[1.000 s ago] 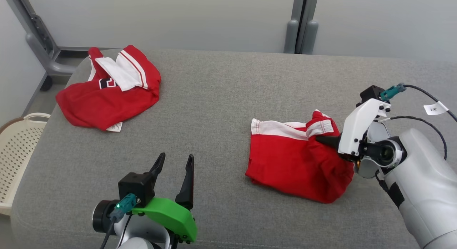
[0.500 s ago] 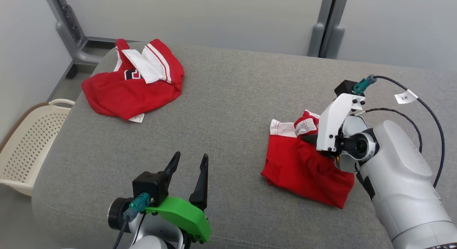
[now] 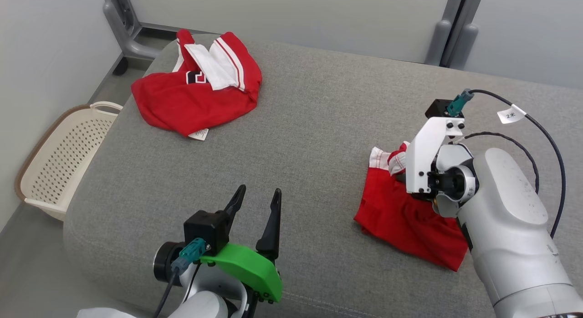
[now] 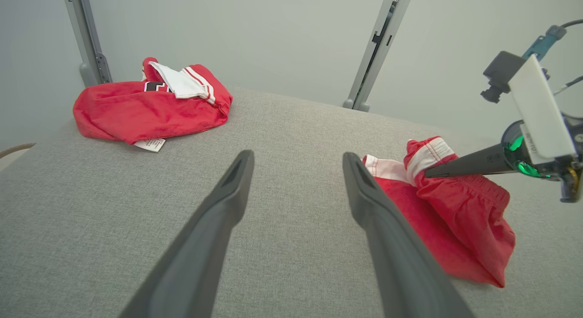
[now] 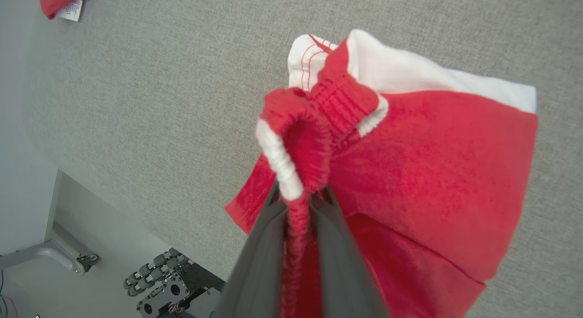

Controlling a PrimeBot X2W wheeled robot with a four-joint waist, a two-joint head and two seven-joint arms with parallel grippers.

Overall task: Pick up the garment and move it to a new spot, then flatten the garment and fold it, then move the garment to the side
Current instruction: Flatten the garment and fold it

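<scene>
The right gripper (image 5: 298,195) has its two dark fingers drawn narrow, pinching a bunched fold of the red garment (image 5: 432,163) at its ribbed, white-edged band. In the left wrist view the same fingers (image 4: 473,165) come in from 3 o'clock and hold that band lifted above the rest of the cloth, which sags from it to the surface.

In the head view the garment (image 3: 401,217) sits at about 4 o'clock on the grey padded surface (image 3: 319,126), partly behind the right gripper (image 3: 401,174). Its long axis runs from 11 o'clock, where the white hem strip shows, to 5 o'clock, where a red corner points towards the near edge. No writing can be seen on it.

The left gripper (image 3: 257,192) hovers at 6 o'clock with its jaws spread wide and nothing between them, fingers pointing to 12; in its own view the left gripper (image 4: 296,156) stands well apart from the garment (image 4: 460,217).

At 11 o'clock lies a second red garment (image 3: 191,104) with white panels and a black-and-white patch too small to read; a white label (image 3: 198,134) sticks out at its near edge, its print illegible. Beyond the surface, at 9 o'clock, a cream perforated basket (image 3: 63,163) stands on the floor. A white tag (image 3: 511,114) on the right arm's cable reads "2" followed by a star-like mark.
</scene>
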